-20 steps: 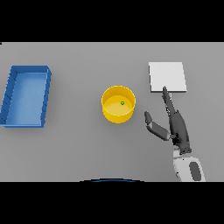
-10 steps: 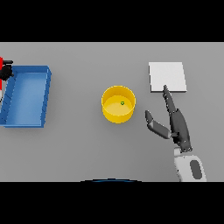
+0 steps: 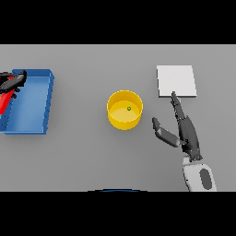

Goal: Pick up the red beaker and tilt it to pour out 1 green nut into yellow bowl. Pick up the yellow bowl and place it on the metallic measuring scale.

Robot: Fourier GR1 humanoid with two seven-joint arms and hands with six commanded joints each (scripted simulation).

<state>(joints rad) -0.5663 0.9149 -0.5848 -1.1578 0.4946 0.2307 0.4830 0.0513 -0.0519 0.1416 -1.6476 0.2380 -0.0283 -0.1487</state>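
Bowl position decided everything here: the yellow bowl (image 3: 124, 109) sat on the grey counter (image 3: 92, 156) with one small green nut (image 3: 129, 109) lying inside it, so the pouring step looked finished and the lift onto the scale looked to be next. Taking the bowl as landmark, the right hand (image 3: 183, 132) lay to its right and slightly toward the robot, apart from the rim, released, with long fingers straight and pointing away from the robot toward the scale and the thumb spread out toward the bowl. The metallic measuring scale (image 3: 176, 81), a flat pale square, lay to the bowl's right and farther from the robot, with the hand's fingertips reaching about to its near edge. The right hand was plainly the nearer one, and the bowl lay to its left.

Far to the bowl's left stood a blue bin (image 3: 28, 101). At its outer edge, cut by the view's border, the left hand (image 3: 11, 82) showed above the red beaker (image 3: 4, 99); whether it was clasped round the beaker could not be told.

No brand, label or writing was readable on anything.
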